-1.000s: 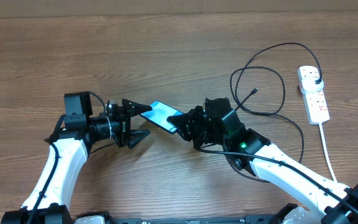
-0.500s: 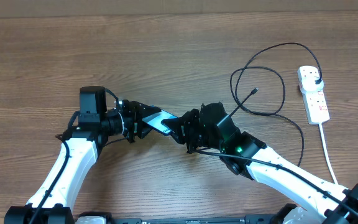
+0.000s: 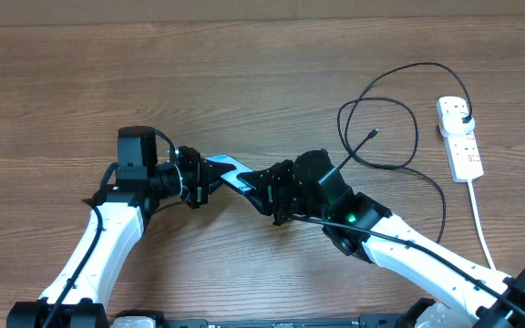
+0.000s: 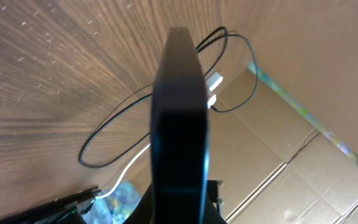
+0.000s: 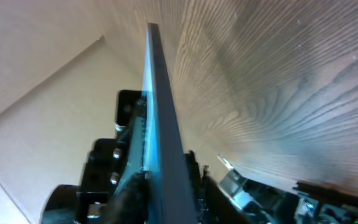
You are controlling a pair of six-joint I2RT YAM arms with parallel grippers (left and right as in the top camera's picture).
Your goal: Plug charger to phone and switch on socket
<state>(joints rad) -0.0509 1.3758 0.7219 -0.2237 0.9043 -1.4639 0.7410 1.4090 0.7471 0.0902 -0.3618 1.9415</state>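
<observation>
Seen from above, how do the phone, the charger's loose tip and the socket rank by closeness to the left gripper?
1. The phone, mid-table, right at the left gripper.
2. The charger tip, further right.
3. The socket, at the far right edge.

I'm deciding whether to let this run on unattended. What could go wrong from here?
1. The phone appears lifted off the table, pinched edge-on by the left hand as the right hand opens to let go; an uneven pull or release could twist or drop it.
2. The charger's connector tip lies just beside the right hand, but one hand must let go to fetch it.
3. The charger cable loops loosely beside the right arm and could snag, tugging its plug at the socket.
</observation>
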